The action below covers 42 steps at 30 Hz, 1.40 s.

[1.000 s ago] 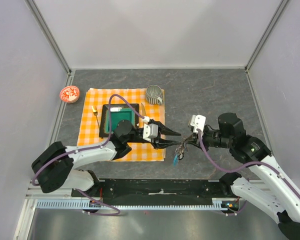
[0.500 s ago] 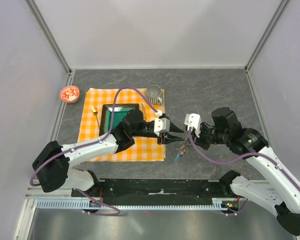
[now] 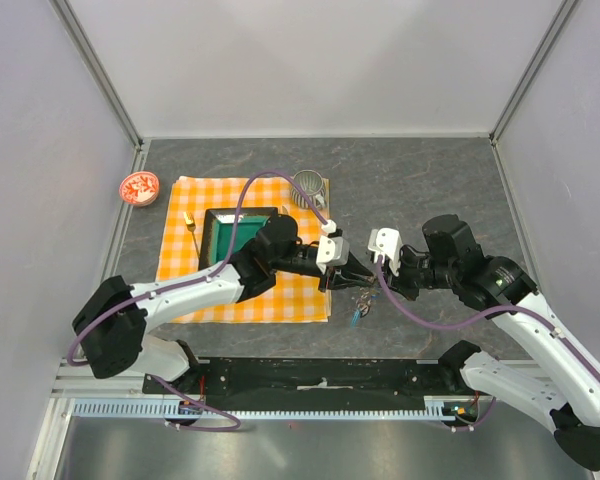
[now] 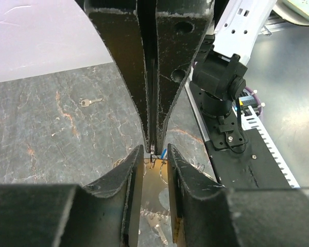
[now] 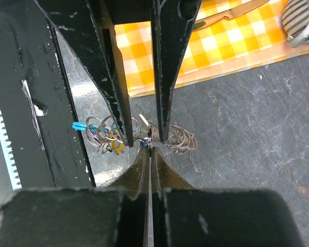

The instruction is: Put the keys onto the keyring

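Top external: the left gripper [image 3: 354, 274] has advanced to meet the right gripper [image 3: 376, 279] above the keyring [image 3: 360, 301], so I judge threading is starting. The green tray [image 3: 207, 238] shows only its floor.

Left wrist: its fingers stand narrowly apart around a thin metal piece [image 4: 152, 150].

Right wrist: jaws clamp that piece.

You are looking at a robotics lab test cell: plain pale panels [image 3: 310, 60] held by aluminium posts [image 3: 98, 70] wall in a dark stone-look desk [image 3: 410, 180]. The left arm [image 3: 170, 297] and right arm [image 3: 540, 330], trailing purple cables [image 3: 270, 180], bolt to a black rail [image 3: 320, 378].
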Motion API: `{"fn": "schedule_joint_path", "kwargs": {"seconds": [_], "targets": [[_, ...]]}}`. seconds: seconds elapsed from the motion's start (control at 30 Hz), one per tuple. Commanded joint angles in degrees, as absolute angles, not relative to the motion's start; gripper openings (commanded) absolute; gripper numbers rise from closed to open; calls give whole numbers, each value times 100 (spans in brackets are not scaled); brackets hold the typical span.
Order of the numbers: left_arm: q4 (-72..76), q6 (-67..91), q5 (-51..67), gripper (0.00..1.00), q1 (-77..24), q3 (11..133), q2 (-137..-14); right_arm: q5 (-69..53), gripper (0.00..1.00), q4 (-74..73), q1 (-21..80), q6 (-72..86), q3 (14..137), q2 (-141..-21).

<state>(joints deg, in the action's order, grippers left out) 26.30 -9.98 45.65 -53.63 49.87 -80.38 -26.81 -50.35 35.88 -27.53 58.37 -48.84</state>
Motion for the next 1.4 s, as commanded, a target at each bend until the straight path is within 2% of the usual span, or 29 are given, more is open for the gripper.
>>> {"fn": "schedule_joint_path", "kwargs": {"seconds": [0.0, 0.4, 0.57, 0.67, 0.77, 0.87, 0.9, 1.03, 1.23, 1.37], "targets": [[2672, -1055, 4772, 30, -5414, 5238, -8130, -2751, 0, -4746, 3612, -2839, 6029, -4860], [2426, -1063, 4729, 22, -5440, 5379, -8191, -2786, 0, -4693, 3639, -2821, 6003, -4852], [2329, -1081, 4711, 22, -5458, 5432, -8209, -2795, 0, -4676, 3647, -2821, 5994, -4852], [2259, -1090, 4702, 17, -5467, 5458, -8235, -2804, 0, -4676, 3647, -2821, 5994, -4852], [2259, -1090, 4667, 3, -5475, 5476, -8227, -2795, 0, -4667, 3639, -2813, 5968, -4860], [2250, -1107, 4623, 2, -5476, 5467, -8209, -2769, 0, -4623, 3639, -2769, 5915, -4843], [2294, -1107, 4597, 2, -5467, 5458, -8165, -2699, 1, -4606, 3639, -2725, 5898, -4825], [2879, -1090, 4360, 2, -5467, 5134, -7990, -2549, 29, -4360, 3647, -2436, 5740, -4597], [4217, -721, 3728, 2, -5414, 4343, -7805, -1628, 35, -3710, 3630, -1478, 5222, -4131], [6136, -178, 3262, 2, -5397, 3615, -7971, -1250, 40, -3096, 3630, -722, 4835, -3815]]}}
